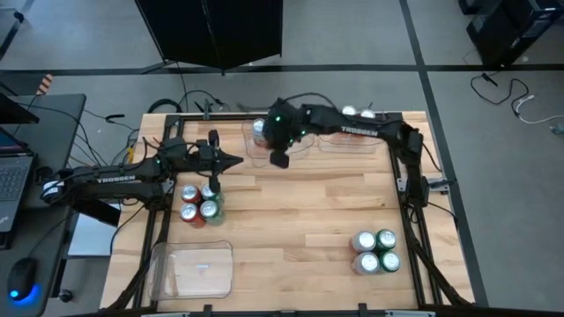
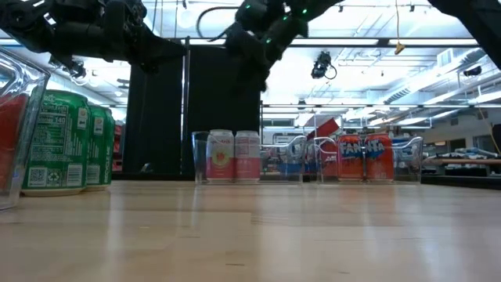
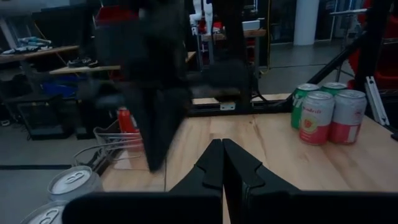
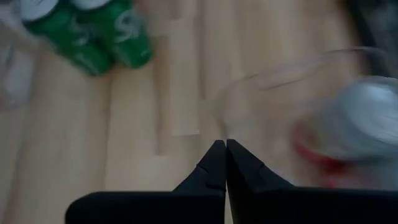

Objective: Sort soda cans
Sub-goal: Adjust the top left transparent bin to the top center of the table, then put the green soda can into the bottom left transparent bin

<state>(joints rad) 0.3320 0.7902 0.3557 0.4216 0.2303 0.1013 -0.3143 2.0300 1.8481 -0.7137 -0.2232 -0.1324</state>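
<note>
Two grippers, both mine, both with jaws pressed together on nothing. My right gripper (image 1: 279, 159) hangs at the front rim of the far clear tray (image 1: 300, 151), a can (image 1: 259, 129) inside. My left gripper (image 1: 234, 160) points at it, beside a cluster of cans (image 1: 200, 203). Four more cans (image 1: 375, 251) stand near the right edge; bare wood lies between.
</note>
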